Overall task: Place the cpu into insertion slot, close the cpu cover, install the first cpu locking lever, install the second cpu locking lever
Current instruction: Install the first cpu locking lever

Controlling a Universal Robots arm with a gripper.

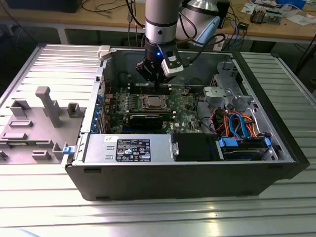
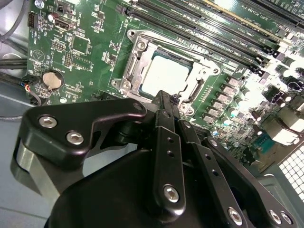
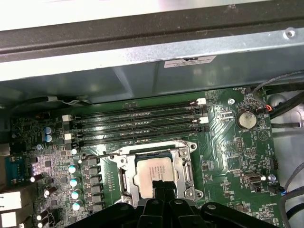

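An open computer case [image 1: 197, 182] lies on a ribbed metal table [image 1: 148, 217], with a grey fixture tray [image 1: 39, 123] beside it on the exterior view's left. The arm [image 1: 160, 19] reaches down into the case over the green motherboard [image 1: 185, 116]. The gripper [image 1: 154, 79] hangs just above the board; in both wrist views its tip [image 2: 164, 97] [image 3: 164, 186] overlaps one edge of the socket area. Its fingers are pressed together with nothing seen between them. Contact with the board cannot be confirmed. Long black memory slots [image 3: 137, 126] run beside the slot [image 1: 143, 103]. The cover [image 2: 137, 61] [image 3: 124, 173] lies flat over the slot, framing the cpu. The cpu [image 1: 152, 102] [image 2: 166, 76] [image 3: 152, 170] sits in the slot, its silver top showing through the cover's window. A coin battery [image 3: 245, 118] [image 2: 52, 80] sits well apart from the slot.
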